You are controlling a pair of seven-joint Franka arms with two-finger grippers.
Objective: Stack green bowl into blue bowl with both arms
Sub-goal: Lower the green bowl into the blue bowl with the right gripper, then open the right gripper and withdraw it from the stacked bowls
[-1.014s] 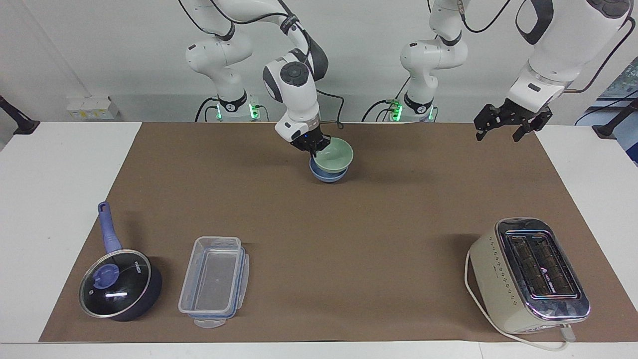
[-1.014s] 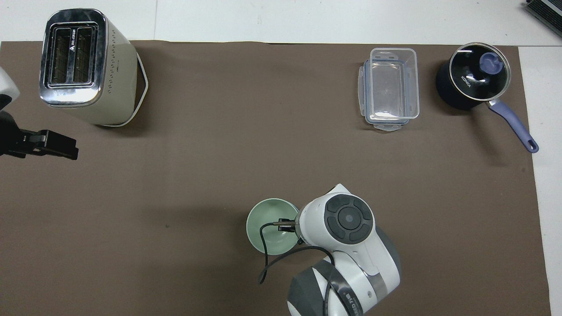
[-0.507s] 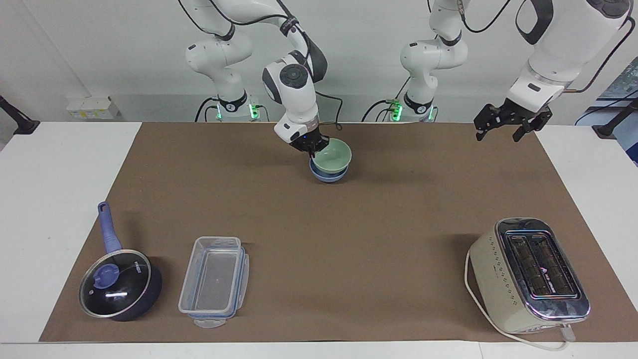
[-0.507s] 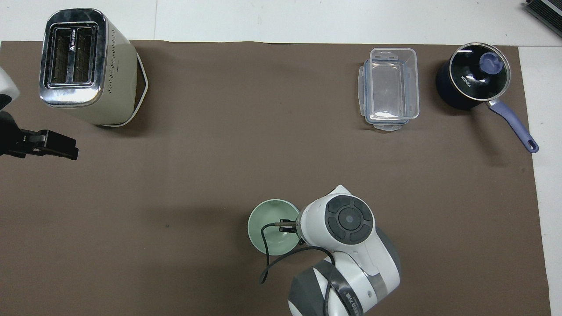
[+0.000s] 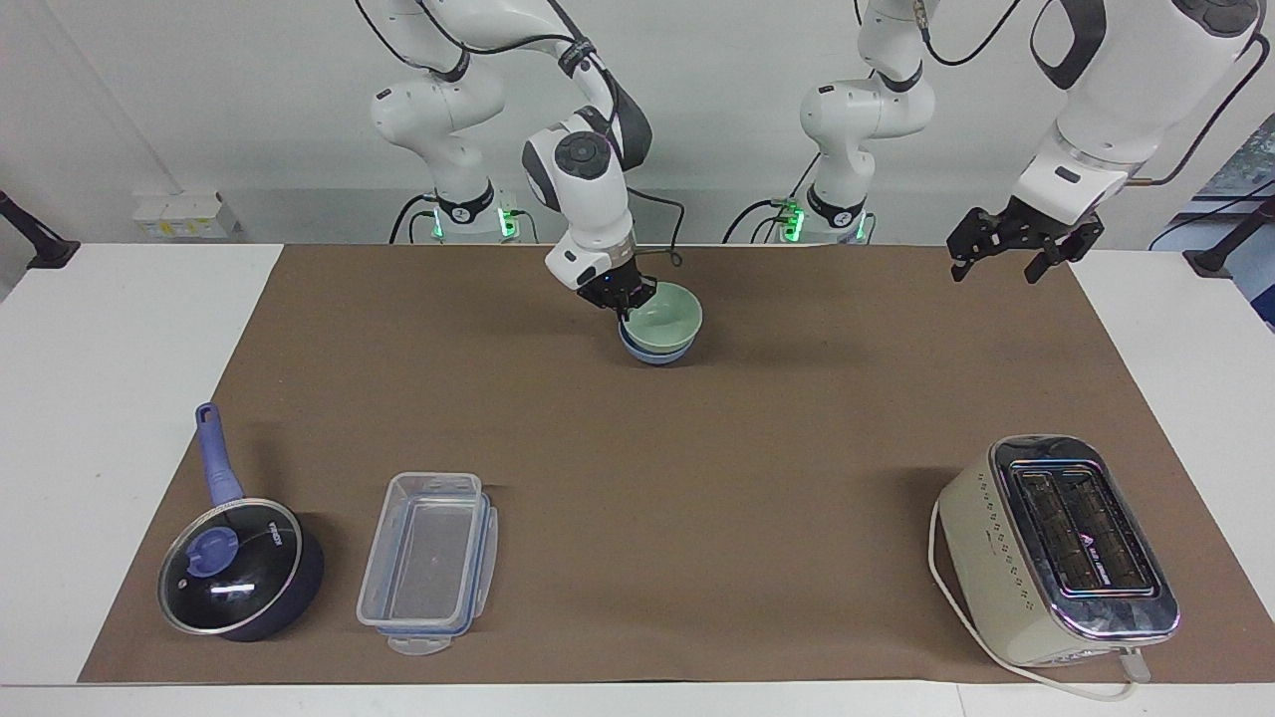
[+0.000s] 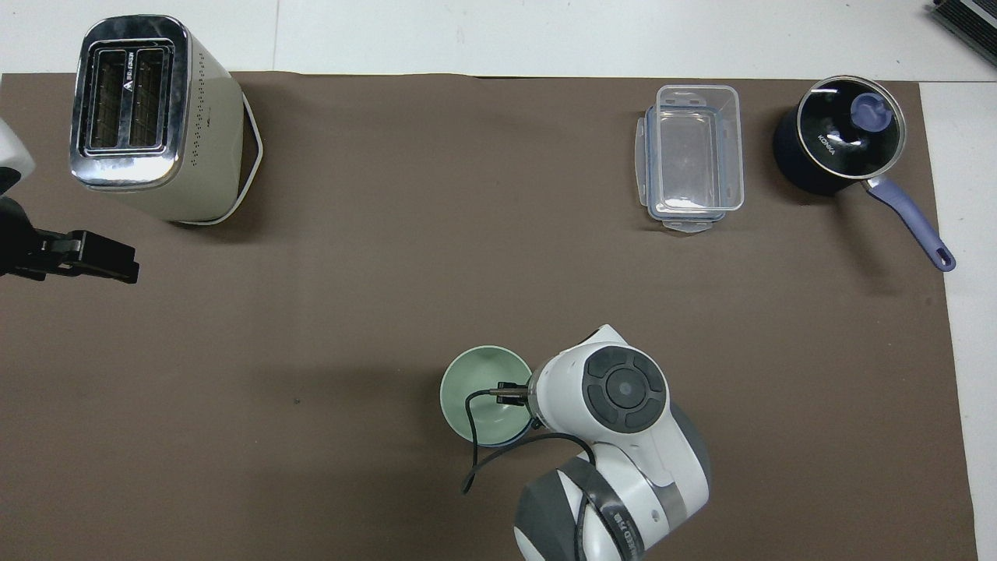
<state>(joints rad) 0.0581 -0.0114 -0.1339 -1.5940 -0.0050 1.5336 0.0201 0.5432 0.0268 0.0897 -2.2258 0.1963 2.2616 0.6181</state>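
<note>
The small pale mint-green bowl (image 5: 665, 317) sits nested in the small periwinkle-blue bowl (image 5: 652, 352), tipped a little so its mouth faces away from the robots; only a sliver of blue rim shows under it in the overhead view. The pair rests on the brown mat of the tabletop (image 5: 697, 478), close to the mat's edge nearest the robots and about midway between the two arm bases. The right claw (image 5: 620, 296) is at the green bowl's rim on the side toward the right arm's end of the tabletop; whether its fingers grip the rim or have let go I cannot tell.

The left claw (image 5: 1016, 244) hangs in the air over the middle of the mat's side at the left arm's end, well apart from the bowls, fingers spread wide and holding nothing; that arm waits.

Farther from the robots than the bowls lies a broad stretch of bare mat. At its outermost edge stand a cream toaster with a chrome top (image 5: 1056, 553) toward the left arm's end, and, toward the right arm's end, a clear rectangular plastic container (image 5: 430, 560) just beside a dark blue saucepan with a glass lid (image 5: 239, 568).
</note>
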